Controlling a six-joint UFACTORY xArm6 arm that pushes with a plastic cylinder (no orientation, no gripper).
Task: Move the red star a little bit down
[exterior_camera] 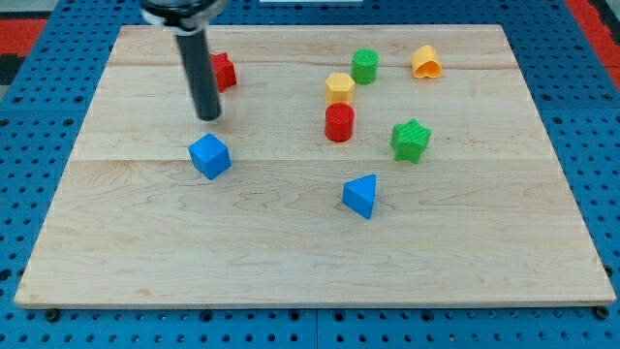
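Note:
The red star [224, 71] lies near the view's top left of the wooden board [291, 262], partly hidden behind my rod. My tip [208, 117] rests on the board just below and slightly left of the red star, and a little above the blue cube [209, 155].
A yellow block [339, 87], a green cylinder [365, 66] and an orange block [424, 62] sit at the top right. A red cylinder [339, 123], a green star [411, 140] and a blue triangular block [360, 196] lie in the middle right.

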